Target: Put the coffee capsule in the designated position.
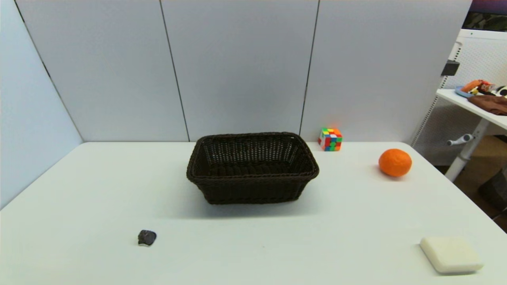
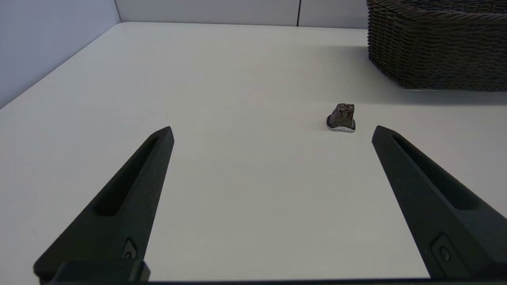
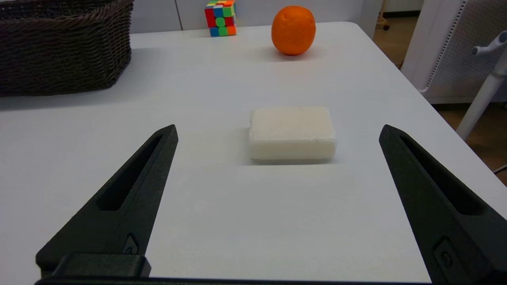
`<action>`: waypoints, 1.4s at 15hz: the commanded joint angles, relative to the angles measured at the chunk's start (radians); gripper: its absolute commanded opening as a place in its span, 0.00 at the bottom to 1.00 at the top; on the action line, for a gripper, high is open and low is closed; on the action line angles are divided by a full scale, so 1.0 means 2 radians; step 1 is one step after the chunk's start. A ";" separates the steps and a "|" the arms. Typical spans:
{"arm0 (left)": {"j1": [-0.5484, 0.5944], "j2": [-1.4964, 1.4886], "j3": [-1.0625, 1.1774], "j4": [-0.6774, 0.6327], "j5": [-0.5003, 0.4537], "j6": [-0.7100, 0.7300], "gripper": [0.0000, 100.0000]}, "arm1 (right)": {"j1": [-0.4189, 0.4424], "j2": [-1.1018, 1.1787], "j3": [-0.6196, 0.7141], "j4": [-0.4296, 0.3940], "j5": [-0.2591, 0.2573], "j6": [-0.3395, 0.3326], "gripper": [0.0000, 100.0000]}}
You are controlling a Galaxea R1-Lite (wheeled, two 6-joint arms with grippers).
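The coffee capsule point(image 1: 147, 238) is a tiny dark, crumpled capsule with a pale rim, lying on the white table near its front left. In the left wrist view the capsule point(image 2: 341, 117) lies just beyond my left gripper point(image 2: 273, 132), close to one fingertip; this gripper is open and holds nothing. A dark brown wicker basket point(image 1: 252, 168) stands in the middle of the table, and its corner point(image 2: 435, 51) shows past the capsule. My right gripper point(image 3: 277, 130) is open and empty over the front right of the table. Neither arm shows in the head view.
A white foam block point(image 1: 450, 254) lies at the front right, just ahead of the right gripper point(image 3: 292, 132). An orange point(image 1: 395, 162) sits at the right, and a multicoloured puzzle cube point(image 1: 330, 139) stands by the back wall. The table's right edge point(image 1: 467, 190) is near.
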 commanded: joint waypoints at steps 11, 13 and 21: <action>0.000 0.001 0.003 0.000 0.000 -0.002 1.00 | 0.000 0.001 0.000 0.000 0.000 0.000 1.00; 0.000 0.001 0.003 0.000 0.000 0.001 1.00 | 0.000 0.001 0.000 0.000 0.000 0.000 1.00; -0.062 0.228 -0.125 -0.002 -0.032 0.062 1.00 | 0.000 0.001 0.000 0.000 0.000 0.000 1.00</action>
